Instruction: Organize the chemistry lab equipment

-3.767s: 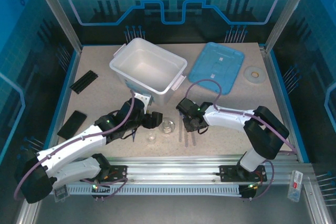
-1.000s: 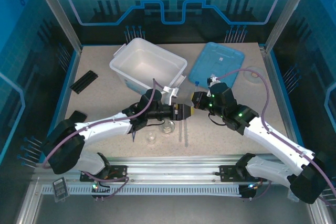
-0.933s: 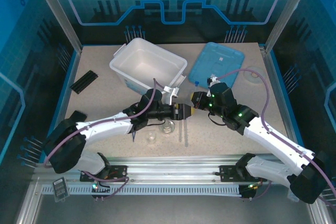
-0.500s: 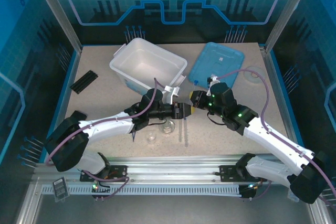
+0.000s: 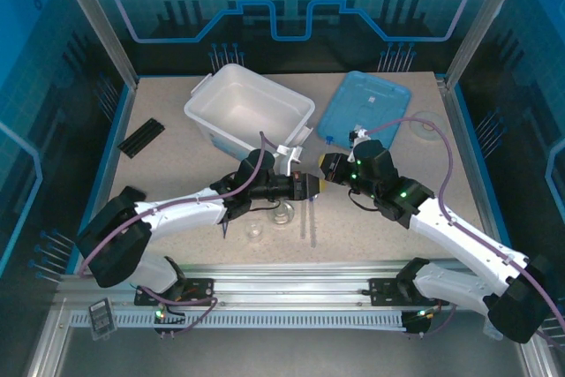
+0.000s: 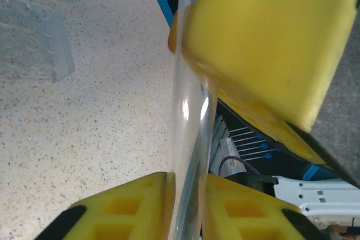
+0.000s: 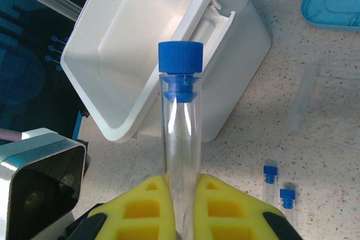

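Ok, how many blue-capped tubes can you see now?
3. One tube is clamped in the right gripper; a second tube and third tube lie side by side on the table. More may hide under the arms.

The left arm (image 5: 177,214) lies low, reaching from its elbow at 8 o'clock toward 3 o'clock. Its wrist is level and the left gripper (image 5: 308,187) sits at the middle of the table. The right arm (image 5: 455,231) bends at an elbow near 4 o'clock, and its forearm runs toward 10 o'clock. That brings the right gripper (image 5: 327,168) almost tip to tip with the left one. Both are closed on one clear tube (image 7: 181,133): the left pads (image 6: 140,200) squeeze it from both sides, and the right pads (image 7: 143,200) clamp its lower part.
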Robot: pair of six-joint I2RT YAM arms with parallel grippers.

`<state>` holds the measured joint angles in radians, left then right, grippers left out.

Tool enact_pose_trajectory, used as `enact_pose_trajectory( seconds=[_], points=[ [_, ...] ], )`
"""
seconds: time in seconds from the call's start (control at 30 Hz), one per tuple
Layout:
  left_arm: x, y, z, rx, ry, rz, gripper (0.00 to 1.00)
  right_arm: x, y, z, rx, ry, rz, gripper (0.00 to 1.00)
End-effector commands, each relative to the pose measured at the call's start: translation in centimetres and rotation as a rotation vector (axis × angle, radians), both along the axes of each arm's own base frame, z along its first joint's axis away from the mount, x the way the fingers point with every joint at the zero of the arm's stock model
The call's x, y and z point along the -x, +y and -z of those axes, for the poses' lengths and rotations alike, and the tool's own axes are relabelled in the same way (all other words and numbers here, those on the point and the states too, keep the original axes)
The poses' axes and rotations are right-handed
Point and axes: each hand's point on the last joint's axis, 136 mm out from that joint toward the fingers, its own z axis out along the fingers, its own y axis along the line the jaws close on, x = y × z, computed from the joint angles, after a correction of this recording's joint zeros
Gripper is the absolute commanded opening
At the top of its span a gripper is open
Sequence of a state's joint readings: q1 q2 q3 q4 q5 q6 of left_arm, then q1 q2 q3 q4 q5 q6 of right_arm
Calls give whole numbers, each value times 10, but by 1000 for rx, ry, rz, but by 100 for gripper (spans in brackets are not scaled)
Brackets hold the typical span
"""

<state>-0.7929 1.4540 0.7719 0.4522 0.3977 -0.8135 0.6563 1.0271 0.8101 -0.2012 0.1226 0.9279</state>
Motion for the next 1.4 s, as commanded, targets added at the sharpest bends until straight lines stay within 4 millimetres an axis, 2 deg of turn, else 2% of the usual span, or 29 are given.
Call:
enact_pose_trajectory(
  seconds=[0.0, 0.2, 0.27, 0.4, 0.5, 0.7, 0.87, 1.1, 1.37],
  points=[
    [1, -6, -15, 33, -27, 20, 18, 1, 0, -3, -18, -19, 12, 3],
    [-3, -1, -12, 15, -27, 4, 13, 2, 0, -5, -15, -22, 9, 3],
    [-4, 0, -11, 7, -30, 3, 11, 3, 0, -6, -15, -22, 5, 7],
    [-7, 7, -9, -26, -44, -6, 10, 4, -4, -11, 1, -27, 1, 44],
    [-11, 17, -10, -60, -78, -14, 9, 3, -10, -21, 5, -38, -19, 54],
    [-12, 36, -3, -239, -195, 0, 13, -4, -17, -42, -28, 22, -179, 60],
    [-12, 49, -2, -368, -303, 23, 14, -4, -8, -43, -29, 101, -348, 63],
    [-17, 69, -2, -497, -427, -4, 14, -6, -1, -39, -91, 147, -429, 63],
    [-12, 71, -3, -580, -548, 21, 15, -3, 8, -38, -137, 157, -484, 62]
  ],
)
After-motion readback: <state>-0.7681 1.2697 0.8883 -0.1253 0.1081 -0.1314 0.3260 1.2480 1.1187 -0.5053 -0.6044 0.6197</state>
